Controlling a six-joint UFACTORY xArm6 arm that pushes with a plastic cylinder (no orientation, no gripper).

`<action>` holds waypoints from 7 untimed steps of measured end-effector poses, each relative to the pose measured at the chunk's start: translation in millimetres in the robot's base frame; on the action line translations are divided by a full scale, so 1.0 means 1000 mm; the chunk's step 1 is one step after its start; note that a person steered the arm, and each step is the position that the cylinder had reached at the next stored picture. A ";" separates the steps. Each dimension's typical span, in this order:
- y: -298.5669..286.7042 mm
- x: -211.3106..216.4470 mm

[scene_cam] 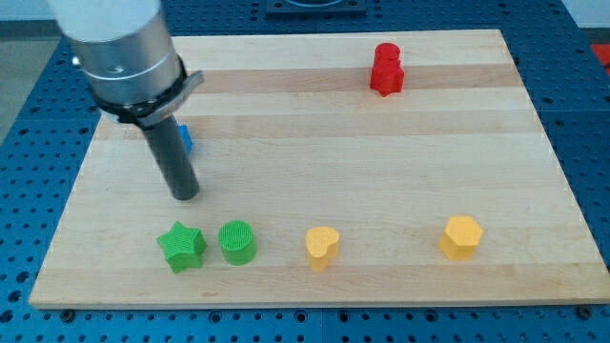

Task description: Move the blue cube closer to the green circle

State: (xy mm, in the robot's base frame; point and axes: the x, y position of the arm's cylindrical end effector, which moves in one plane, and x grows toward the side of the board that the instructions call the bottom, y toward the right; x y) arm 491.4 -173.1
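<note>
No fingers are seen; the rod ends in my tip, holding nothing. It is set on the worktop between the mostly hidden blue cube and the green circle, touching neither.

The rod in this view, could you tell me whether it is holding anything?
Nothing is held. My tip rests bare on the board, above the green star; the blue cube sits behind the rod.

A light wooden board is laid over a blue perforated bench. Sat on it: a mostly hidden blue cube, green star, green circle, yellow heart, yellow hexagon, red block.
</note>
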 end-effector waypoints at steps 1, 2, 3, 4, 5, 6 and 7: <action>-0.032 -0.008; -0.065 -0.024; -0.076 -0.059; -0.074 -0.085; -0.046 -0.093; -0.006 -0.097; 0.027 -0.098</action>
State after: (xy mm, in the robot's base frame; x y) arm 393.8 -146.2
